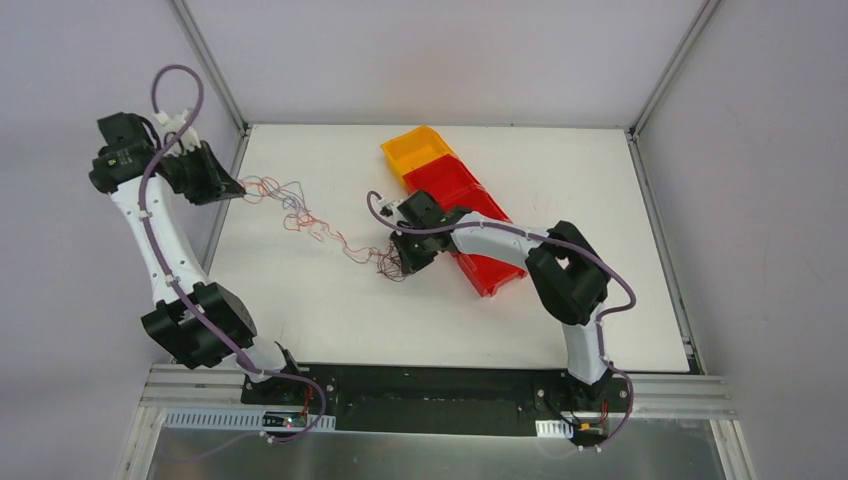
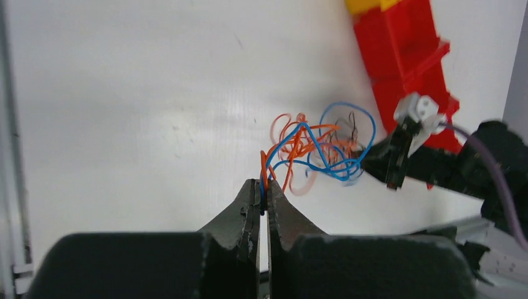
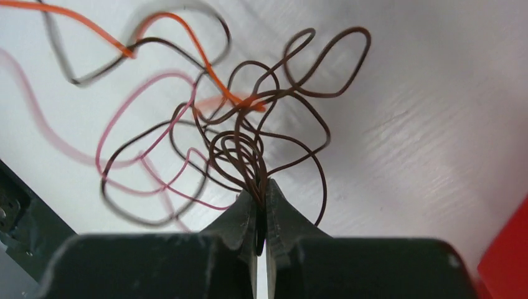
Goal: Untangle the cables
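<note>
The cables (image 1: 320, 225) are thin red, orange, blue and dark wires stretched in a loose curly line across the white table between my two grippers. My left gripper (image 1: 238, 186) at the table's left edge is shut on orange and blue strands (image 2: 292, 146), pinched at the fingertips (image 2: 264, 187). My right gripper (image 1: 400, 268) near the table's middle is shut on a bundle of dark brown wires (image 3: 249, 146), pinched at its tips (image 3: 259, 187). Orange and pink strands (image 3: 155, 112) loop beside that bundle.
A yellow bin (image 1: 418, 150) and red bins (image 1: 470, 215) stand in a row behind and right of my right gripper; the red bins also show in the left wrist view (image 2: 405, 56). The table's metal frame edge (image 1: 225, 210) runs beside my left gripper.
</note>
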`<action>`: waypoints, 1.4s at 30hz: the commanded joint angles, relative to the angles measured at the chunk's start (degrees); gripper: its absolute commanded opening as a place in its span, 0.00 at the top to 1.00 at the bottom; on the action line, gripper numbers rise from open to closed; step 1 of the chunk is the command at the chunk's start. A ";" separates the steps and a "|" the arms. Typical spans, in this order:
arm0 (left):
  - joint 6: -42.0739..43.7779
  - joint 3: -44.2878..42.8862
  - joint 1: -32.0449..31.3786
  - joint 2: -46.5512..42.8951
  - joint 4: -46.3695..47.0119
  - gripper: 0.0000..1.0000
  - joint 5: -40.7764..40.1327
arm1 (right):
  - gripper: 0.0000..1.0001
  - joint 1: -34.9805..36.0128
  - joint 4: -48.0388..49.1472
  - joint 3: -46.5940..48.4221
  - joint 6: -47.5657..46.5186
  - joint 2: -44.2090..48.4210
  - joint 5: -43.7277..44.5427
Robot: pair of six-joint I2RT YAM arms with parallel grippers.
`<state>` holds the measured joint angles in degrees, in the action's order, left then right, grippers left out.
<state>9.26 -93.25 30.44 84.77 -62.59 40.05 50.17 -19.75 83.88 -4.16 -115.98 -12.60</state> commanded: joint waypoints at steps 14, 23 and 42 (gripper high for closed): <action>-22.85 -47.06 4.98 9.59 5.37 1.00 6.94 | 1.00 0.99 2.80 -11.51 -2.25 6.92 1.75; -8.11 -15.71 3.27 -3.52 7.74 1.00 7.95 | 1.00 1.01 2.00 -8.18 -2.59 9.87 -0.46; -4.95 28.91 -19.62 -13.63 20.70 0.01 27.39 | 1.00 2.85 7.81 4.09 0.14 16.67 -22.54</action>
<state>12.45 -69.04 16.05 71.50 -54.54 60.20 52.01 -15.88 84.09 -4.67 -101.45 -29.34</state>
